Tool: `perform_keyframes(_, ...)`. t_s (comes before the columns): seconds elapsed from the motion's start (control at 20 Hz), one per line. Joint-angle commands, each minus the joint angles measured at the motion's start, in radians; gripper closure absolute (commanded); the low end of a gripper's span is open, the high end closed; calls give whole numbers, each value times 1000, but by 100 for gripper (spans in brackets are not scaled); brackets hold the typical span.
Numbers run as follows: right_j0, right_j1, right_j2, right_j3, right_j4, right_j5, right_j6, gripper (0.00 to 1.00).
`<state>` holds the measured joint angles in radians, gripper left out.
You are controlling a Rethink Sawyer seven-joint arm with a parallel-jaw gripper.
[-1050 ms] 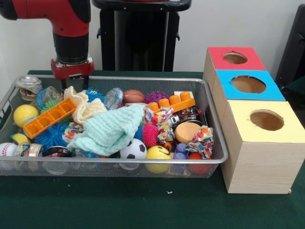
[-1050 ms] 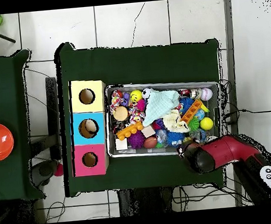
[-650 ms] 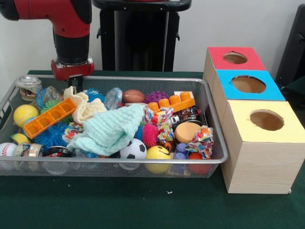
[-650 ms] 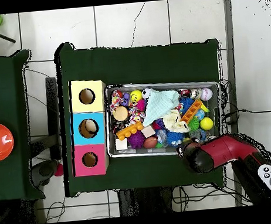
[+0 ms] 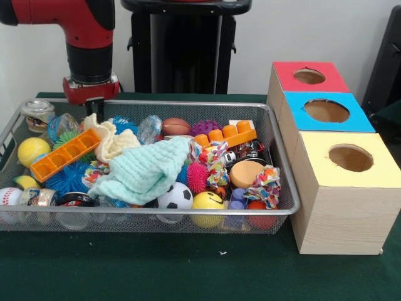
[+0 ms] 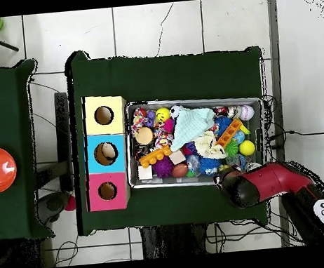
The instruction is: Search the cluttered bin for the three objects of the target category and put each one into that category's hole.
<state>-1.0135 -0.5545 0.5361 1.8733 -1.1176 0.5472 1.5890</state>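
Observation:
A wire mesh bin (image 5: 156, 103) holds a jumble of toys: a mint cloth (image 5: 147, 169), a cream cloth (image 5: 116, 141), an orange block tray (image 5: 66, 153), a soccer ball (image 5: 175, 196), a yellow smiley ball (image 5: 208, 204) and a brown football (image 5: 176, 126). My gripper (image 5: 94, 110) reaches down into the bin's far left corner, just behind the cream cloth. It looks shut, and I see nothing between its fingers. In the overhead view the red arm (image 6: 257, 184) covers the gripper at the bin's (image 6: 193, 99) lower right corner.
Three wooden boxes stand right of the bin, each with a round hole: red top (image 5: 308, 76), blue top (image 5: 326, 111), yellow top (image 5: 349, 158). A glass jar (image 5: 37, 113), a yellow ball (image 5: 32, 150) and a baseball (image 5: 9, 196) lie at the bin's left end.
The two fingers stood apart a second ago and now stand close together. The gripper has shifted slightly left in the front view.

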Motion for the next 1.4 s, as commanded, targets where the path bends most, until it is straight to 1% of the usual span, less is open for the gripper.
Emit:
perform_keyframes(0.05, -73, -28, 86, -19, 132, 78, -216, 100)
perform_keyframes(0.1, -90, -42, 107, -3, 178, 100, -222, 100)
perform_keyframes(0.2, -103, -68, 133, 17, 244, 136, -229, 100)
perform_keyframes(0.35, -107, -110, 156, 41, 301, 169, -233, 100)
perform_keyframes(0.65, -108, -153, 174, 58, 323, 189, -252, 100)
perform_keyframes(0.8, -119, -173, 192, 66, 352, 209, -254, 100)
perform_keyframes(1.0, -143, -194, 231, 87, 432, 239, -229, 100)
perform_keyframes(1.2, -164, -191, 261, 108, 526, 271, -184, 100)
perform_keyframes(1.4, -182, -187, 301, 130, 618, 277, -140, 100)
